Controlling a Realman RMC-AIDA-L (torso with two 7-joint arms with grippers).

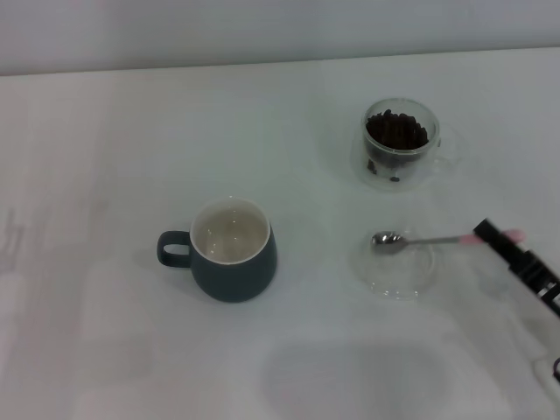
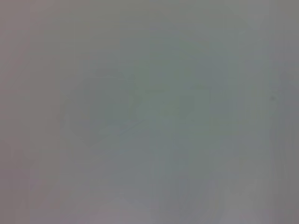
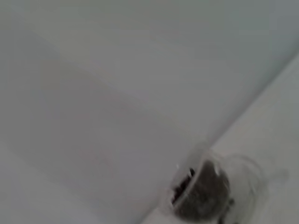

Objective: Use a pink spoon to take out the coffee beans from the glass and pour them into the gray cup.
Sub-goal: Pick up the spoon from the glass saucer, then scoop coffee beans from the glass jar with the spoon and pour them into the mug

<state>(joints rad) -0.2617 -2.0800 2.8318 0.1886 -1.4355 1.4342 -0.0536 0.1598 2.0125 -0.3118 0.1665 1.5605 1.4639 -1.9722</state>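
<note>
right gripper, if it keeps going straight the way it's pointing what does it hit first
Probably the pink spoon: the right gripper comes in from the robot's right with its tip at the spoon's pink handle end, which overhangs the clear dish. Height over the handle is unclear.

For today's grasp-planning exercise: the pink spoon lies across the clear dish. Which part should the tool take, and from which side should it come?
Take the pale pink handle of the pink spoon, coming from the robot's right. The bowl rests on the clear dish while the handle juts past the rim toward that side, probably leaving room beneath. The right tool is already at the handle's tip. The glass and gray cup stand apart, likely out of the way.
</note>
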